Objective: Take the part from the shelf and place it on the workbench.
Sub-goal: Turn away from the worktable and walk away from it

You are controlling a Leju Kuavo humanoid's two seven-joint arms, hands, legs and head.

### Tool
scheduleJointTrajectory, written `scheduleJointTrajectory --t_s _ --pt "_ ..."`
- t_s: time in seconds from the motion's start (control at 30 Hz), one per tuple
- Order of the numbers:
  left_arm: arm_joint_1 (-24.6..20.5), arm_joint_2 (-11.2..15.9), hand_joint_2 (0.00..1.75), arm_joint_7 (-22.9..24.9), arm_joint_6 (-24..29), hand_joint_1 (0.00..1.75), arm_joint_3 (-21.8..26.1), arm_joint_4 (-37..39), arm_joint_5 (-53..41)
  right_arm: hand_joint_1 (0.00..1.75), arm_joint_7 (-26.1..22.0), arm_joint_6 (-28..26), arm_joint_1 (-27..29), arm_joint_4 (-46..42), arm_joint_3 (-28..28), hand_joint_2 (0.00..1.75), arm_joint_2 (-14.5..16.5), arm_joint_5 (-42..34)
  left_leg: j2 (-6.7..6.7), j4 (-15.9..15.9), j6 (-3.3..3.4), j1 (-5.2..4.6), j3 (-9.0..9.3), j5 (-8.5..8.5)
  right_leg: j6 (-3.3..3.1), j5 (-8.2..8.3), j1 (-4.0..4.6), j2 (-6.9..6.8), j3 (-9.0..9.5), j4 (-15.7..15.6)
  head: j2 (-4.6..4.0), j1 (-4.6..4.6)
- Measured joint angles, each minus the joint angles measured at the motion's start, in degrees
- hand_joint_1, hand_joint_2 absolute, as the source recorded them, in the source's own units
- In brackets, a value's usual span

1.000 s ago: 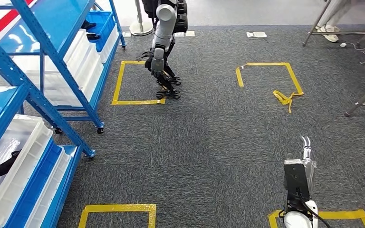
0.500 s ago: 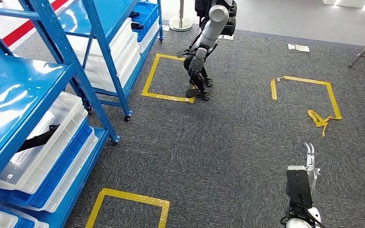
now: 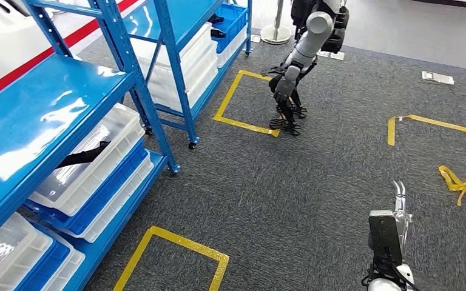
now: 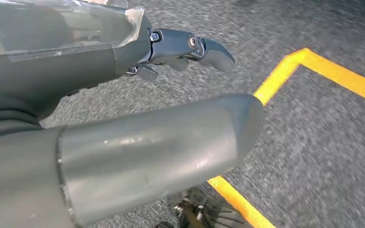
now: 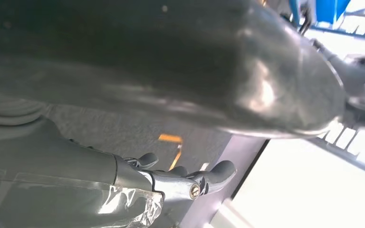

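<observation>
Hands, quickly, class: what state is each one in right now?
Left hand: open, holding nothing.
Right hand: open, holding nothing.

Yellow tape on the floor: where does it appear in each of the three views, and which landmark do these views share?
Head view: a tape square on the floor near the robot, beside the shelf; more squares lie farther off.
Left wrist view: a tape corner beyond the left hand.
Right wrist view: a small piece of tape past the right hand.
Shared landmark: the grey carpet.
</observation>
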Motion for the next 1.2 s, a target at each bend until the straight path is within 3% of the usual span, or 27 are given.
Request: scheduleJointTrajectory --t_s 0.07,0.13,0.2,0.27,0.3,0.37,0.43,0.5,0.53,0.57,0.63,0.67,0.73,0.8,0.87,0.93,1.0,1.03,1.07,1.1,1.17,1.2 --pt "0.0 0.0 0.00 0.0 0.2 0.00 0.2 -0.1 0.0 0.00 0.0 0.3 -0.2 0.0 0.0 0.00 0.1 0.2 0.71 -4.7 0.09 -0.01 2.78 2.74 -0.07 -0.09 0.03 -1.41 0.12 0.0 0.01 -0.01" --pt "-0.1 0.0 0.00 0.0 0.3 0.00 0.4 -0.3 -0.1 0.00 0.0 0.4 -0.4 0.0 0.0 0.00 0.2 0.4 3.26 -12.3 0.46 -0.26 7.10 5.52 0.01 -0.28 0.32 -2.58 0.31 0.1 0.01 -0.03" --pt "-0.4 -0.1 0.00 0.1 0.4 0.00 0.6 -0.6 -0.1 0.00 0.1 0.5 -0.8 0.0 0.0 0.00 0.2 0.7 4.78 -16.0 1.02 -0.65 8.96 6.32 0.29 -0.50 0.83 -3.68 0.44 0.1 0.01 0.13" --pt "-0.5 -0.2 0.00 0.2 0.5 0.00 0.7 -0.9 -0.2 0.00 0.1 0.5 -1.3 0.0 0.0 0.00 0.3 1.1 3.58 -16.5 1.60 -0.85 8.77 6.42 0.61 -0.62 1.10 -4.97 0.65 0.0 0.00 0.30" --pt "-0.5 -0.3 0.00 0.3 0.5 0.00 0.8 -0.9 -0.2 0.00 0.1 0.6 -1.6 0.0 0.0 0.00 0.3 1.2 2.90 -16.8 1.91 -0.72 8.82 6.61 0.82 -0.83 1.08 -4.94 0.65 0.1 0.01 0.28" --pt "-0.7 -0.4 0.00 0.6 0.6 0.00 1.0 -1.2 -0.3 0.00 0.1 0.6 -2.0 0.0 0.0 0.00 0.4 1.6 1.53 -17.3 2.64 -0.29 8.98 7.12 0.96 -2.62 0.94 -2.12 -0.55 3.0 0.01 0.44" --pt "-1.0 -0.5 0.00 0.7 0.6 0.00 1.1 -1.5 -0.5 0.00 0.2 0.6 -2.1 0.1 0.0 0.00 0.3 1.8 -0.07 -17.4 3.08 -0.06 8.81 7.47 0.63 -6.01 0.62 1.74 -4.03 10.5 0.00 0.68" --pt "-1.1 -0.7 0.00 0.8 0.6 0.00 1.2 -1.6 -0.7 0.00 0.2 0.8 -2.2 0.3 0.0 0.00 0.3 1.9 -1.93 -17.4 3.15 -0.03 8.61 7.66 0.78 -8.10 0.37 2.99 -7.13 17.0 -0.01 0.72" --pt "-1.1 -0.7 0.00 0.8 0.6 0.00 1.3 -1.6 -0.7 0.00 0.2 0.8 -2.2 0.4 0.0 0.00 0.3 1.9 -2.86 -17.3 3.08 0.02 8.60 7.73 1.22 -7.82 0.21 3.14 -7.36 17.3 0.00 0.71" --pt "-1.0 -0.8 0.00 0.8 0.6 0.00 1.4 -1.6 -0.7 0.00 0.2 0.9 -2.2 0.4 0.0 0.00 0.3 1.9 -3.81 -17.3 2.94 0.12 8.63 7.80 1.89 -6.51 -0.01 3.35 -6.32 15.0 0.01 0.70" --pt "-1.1 -0.9 0.00 0.8 0.6 0.00 1.4 -1.7 -0.7 0.00 0.2 0.9 -2.4 0.4 0.0 0.00 0.3 2.0 -5.63 -17.1 2.45 0.27 8.62 7.93 3.29 -2.95 -0.70 5.32 -2.51 6.5 0.01 0.77" --pt "-1.1 -0.9 0.00 0.8 0.6 0.00 1.4 -1.8 -0.7 0.00 0.3 0.9 -2.4 0.5 0.0 0.00 0.3 2.0 -6.48 -17.0 2.09 0.26 8.48 7.99 3.49 -1.60 -0.97 6.39 -1.02 3.0 0.00 0.79" --pt "-1.0 -0.9 0.00 0.8 0.6 0.00 1.5 -2.0 -0.9 0.00 0.3 1.0 -2.5 0.5 0.0 0.00 0.3 2.2 -7.84 -17.0 1.24 0.22 8.09 8.24 2.92 -0.74 -1.00 7.27 0.05 0.4 -0.01 0.81" --pt "-0.8 -0.9 0.00 0.8 0.5 0.00 1.8 -2.1 -1.3 0.00 0.3 1.0 -2.7 0.6 0.0 0.00 0.4 2.7 -8.39 -17.3 0.50 0.42 7.75 8.58 1.91 -0.37 -0.88 5.98 0.24 0.3 0.00 0.79" --pt "-0.7 -0.9 0.00 0.8 0.4 0.00 2.1 -2.2 -1.8 0.00 0.4 1.2 -3.0 0.6 -0.1 0.00 0.6 3.1 -5.30 -15.6 0.03 0.25 6.80 7.31 1.06 -0.03 -0.99 4.65 0.25 0.2 0.00 0.51" --pt "-0.9 -1.0 0.00 0.8 0.2 0.00 2.3 -2.4 -2.3 0.00 0.5 1.3 -2.9 0.5 -0.2 0.00 0.7 3.5 -1.24 -9.2 -0.18 0.04 3.94 3.51 0.46 0.00 -0.76 3.07 0.12 0.2 -0.01 0.13" --pt "-1.0 -1.0 0.00 0.8 0.1 0.00 2.3 -2.4 -2.6 0.00 0.7 1.4 -2.8 0.5 -0.3 0.00 0.7 3.8 -0.11 -1.7 -0.31 0.11 0.56 0.29 0.08 -0.07 -0.36 1.29 0.02 0.2 0.00 0.01" --pt "-1.0 -1.0 0.00 0.8 0.1 0.00 2.3 -2.4 -2.7 0.00 0.7 1.4 -2.9 0.5 -0.4 0.00 0.7 3.9 0.01 -0.1 -0.30 0.13 -0.07 0.07 -0.05 -0.11 -0.23 0.44 0.02 0.2 0.01 -0.01" --pt "-1.0 -1.0 0.00 0.8 0.0 0.00 2.4 -2.5 -2.8 0.00 0.8 1.4 -2.9 0.5 -0.4 0.00 0.7 4.0 0.14 -0.9 -0.22 0.14 0.53 0.98 -0.17 -0.16 -0.13 -0.35 0.06 0.2 0.01 -0.02" --pt "-0.9 -1.0 0.00 0.8 0.0 0.00 2.4 -2.5 -2.9 0.00 0.8 1.4 -2.9 0.5 -0.4 0.00 0.7 4.1 0.54 -3.9 -0.02 0.12 2.25 2.65 -0.24 -0.23 -0.07 -1.10 0.15 0.2 0.01 -0.03" --pt "-1.0 -1.0 0.00 0.9 0.0 0.00 2.4 -2.7 -3.1 0.00 0.9 1.4 -3.1 0.5 -0.5 0.00 0.8 4.5 2.95 -12.3 0.67 -0.22 6.83 5.79 -0.22 -0.46 0.25 -2.44 0.40 0.2 0.01 -0.01" --pt "-1.1 -1.0 0.00 0.9 0.0 0.00 2.4 -2.8 -3.3 0.00 0.9 1.5 -3.3 0.5 -0.5 0.00 0.8 4.7 4.01 -15.0 1.02 -0.49 8.28 6.55 -0.10 -0.56 0.45 -3.00 0.46 0.3 0.01 0.05"
